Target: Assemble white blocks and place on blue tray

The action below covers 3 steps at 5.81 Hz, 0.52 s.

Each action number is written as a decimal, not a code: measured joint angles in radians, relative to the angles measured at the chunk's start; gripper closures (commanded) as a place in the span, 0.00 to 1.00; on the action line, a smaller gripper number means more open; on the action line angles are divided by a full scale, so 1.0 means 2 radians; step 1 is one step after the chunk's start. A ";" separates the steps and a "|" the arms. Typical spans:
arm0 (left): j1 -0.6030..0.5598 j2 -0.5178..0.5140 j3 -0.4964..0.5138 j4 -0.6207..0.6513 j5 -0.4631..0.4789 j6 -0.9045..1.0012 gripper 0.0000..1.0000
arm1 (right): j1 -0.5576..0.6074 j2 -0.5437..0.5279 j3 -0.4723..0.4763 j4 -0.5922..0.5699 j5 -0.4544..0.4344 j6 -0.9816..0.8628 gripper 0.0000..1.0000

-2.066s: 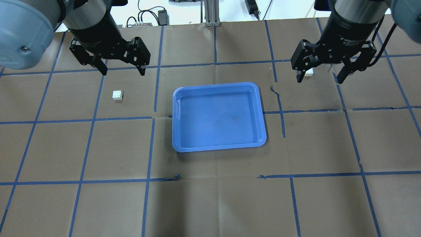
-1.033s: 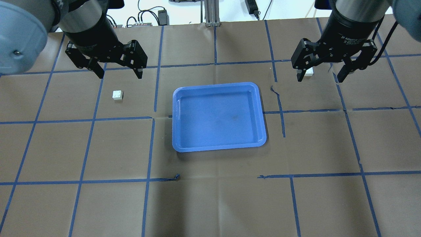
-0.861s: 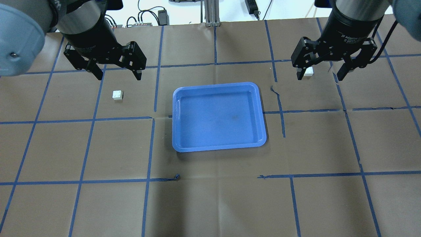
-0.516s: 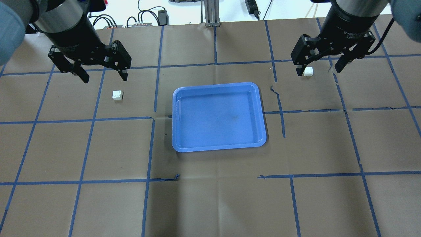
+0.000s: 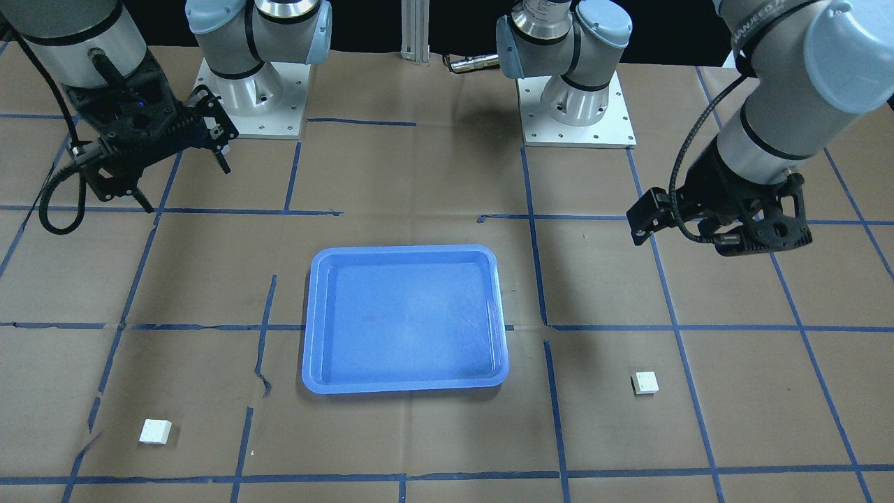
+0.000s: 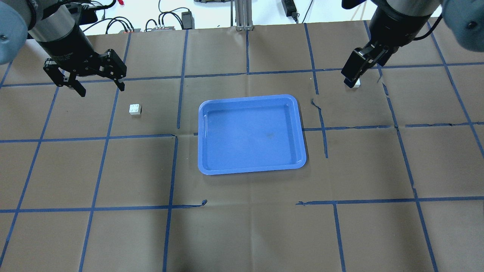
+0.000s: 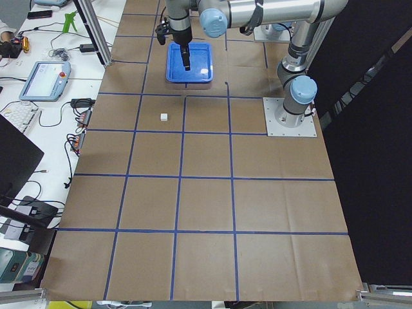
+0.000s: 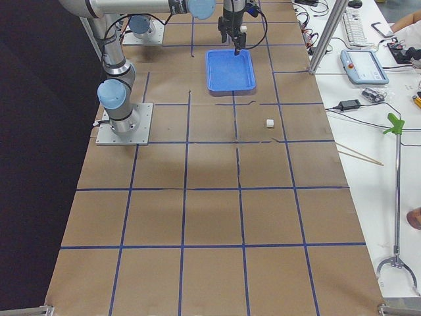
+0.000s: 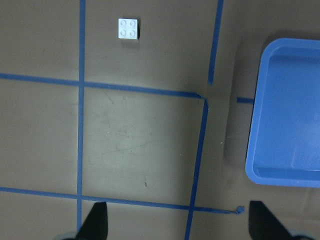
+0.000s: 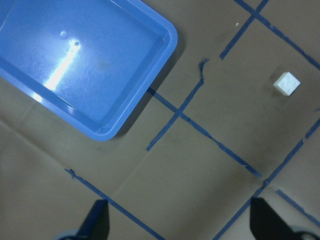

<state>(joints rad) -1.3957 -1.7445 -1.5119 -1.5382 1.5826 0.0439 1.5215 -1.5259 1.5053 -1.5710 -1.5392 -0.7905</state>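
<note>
White blocks point(image 5: 645, 383) flank blue tray point(image 5: 312, 314) on brown, tape-gridded paper point(image 5: 419, 175).

Robotics lab: tape-gridded table point(image 6: 242, 234), teach pendant point(image 7: 44, 80), cables point(image 6: 163, 18).

Blue tray point(image 8: 230, 70) on taped brown table point(image 8: 210, 217), white block point(image 8: 269, 122) near tray's near right corner, arm base point(image 8: 122, 125) well left of tray.

On the table point(image 6: 242, 234), the tray point(image 6: 249, 97) lies central, the left block point(image 6: 135, 109) well to its left, the right block point(image 5: 155, 431) well to its right.
</note>
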 measured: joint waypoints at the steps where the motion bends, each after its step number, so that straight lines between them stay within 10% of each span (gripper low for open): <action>1: 0.005 -0.036 0.000 0.034 0.000 0.003 0.01 | -0.020 0.011 -0.001 -0.011 0.001 -0.111 0.00; 3: 0.008 -0.098 -0.002 0.095 0.001 0.021 0.02 | -0.069 0.045 -0.011 -0.044 0.004 -0.362 0.00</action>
<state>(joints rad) -1.3798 -1.9399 -1.5162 -1.3482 1.5854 0.0851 1.3830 -1.4367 1.4830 -1.6589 -1.5306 -1.5149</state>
